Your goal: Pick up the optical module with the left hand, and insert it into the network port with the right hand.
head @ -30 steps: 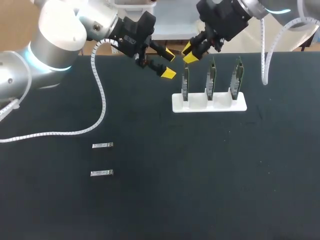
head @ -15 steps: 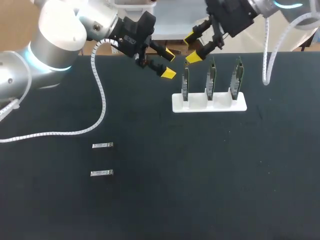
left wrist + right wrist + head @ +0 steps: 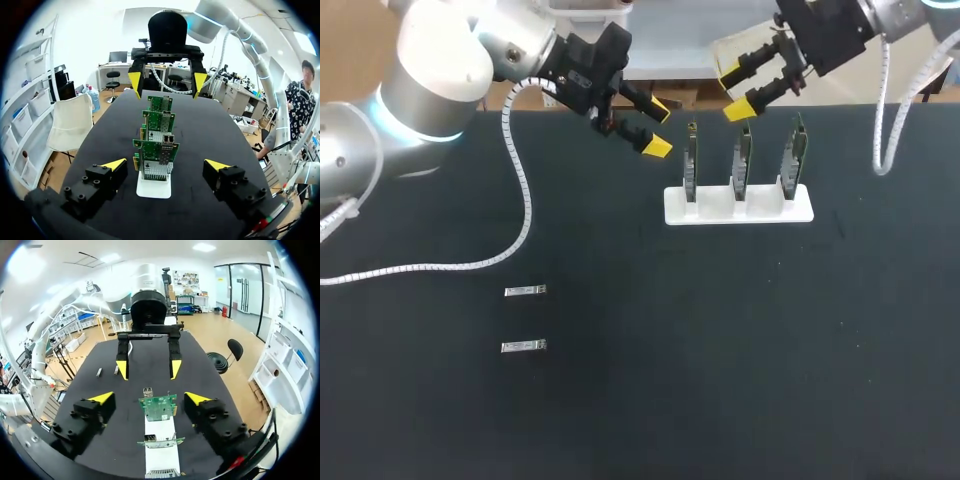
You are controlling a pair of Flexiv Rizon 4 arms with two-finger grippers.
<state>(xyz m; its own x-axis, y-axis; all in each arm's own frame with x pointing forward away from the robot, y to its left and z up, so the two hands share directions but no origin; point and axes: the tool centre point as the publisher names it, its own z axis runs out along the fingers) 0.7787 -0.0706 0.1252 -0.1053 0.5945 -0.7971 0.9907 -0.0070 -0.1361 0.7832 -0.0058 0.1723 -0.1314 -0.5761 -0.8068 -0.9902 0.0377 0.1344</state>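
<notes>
Head view shows you the left gripper and right gripper spread empty by the card rack, because the optical modules lie untouched, well apart.

One desk carries all items. Optical modules: two, the far module and the near module. Racks: one white rack. Circuit boards standing in the rack: three, the left board, the middle board and the right board. Claws: two, the left claw and the right claw. Each has two yellow tips, four tips in total.
</notes>
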